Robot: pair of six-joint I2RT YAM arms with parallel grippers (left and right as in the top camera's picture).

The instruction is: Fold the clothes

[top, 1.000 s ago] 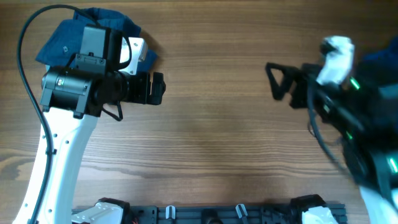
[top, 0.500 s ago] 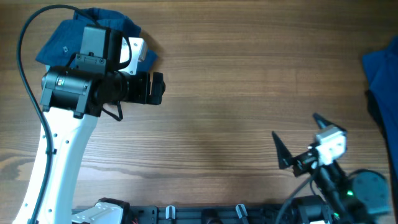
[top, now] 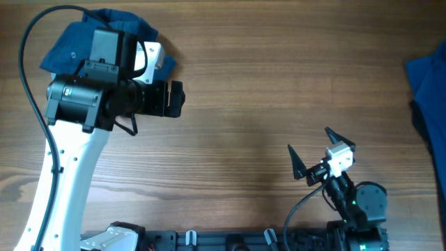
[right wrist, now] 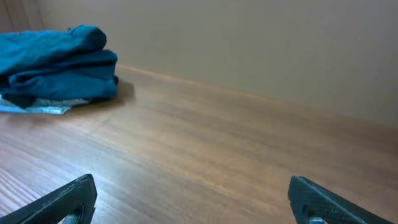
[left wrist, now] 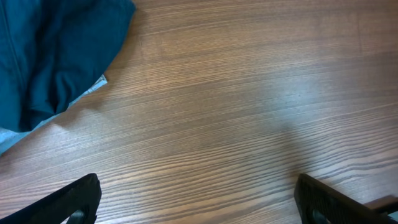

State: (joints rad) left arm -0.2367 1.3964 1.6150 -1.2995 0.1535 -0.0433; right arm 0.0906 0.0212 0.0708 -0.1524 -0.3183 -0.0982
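with left gripper and right gripper both gaping wide and empty, the loose dark blue cloth garment at the brown wooden table's right edge is best pinched by one hem corner and drawn to the middle.

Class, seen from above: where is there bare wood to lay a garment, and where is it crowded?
Bare: the table's middle, between the left gripper and the blue garment at the right edge. Crowded: far left corner, where folded blue clothes lie under the left arm.
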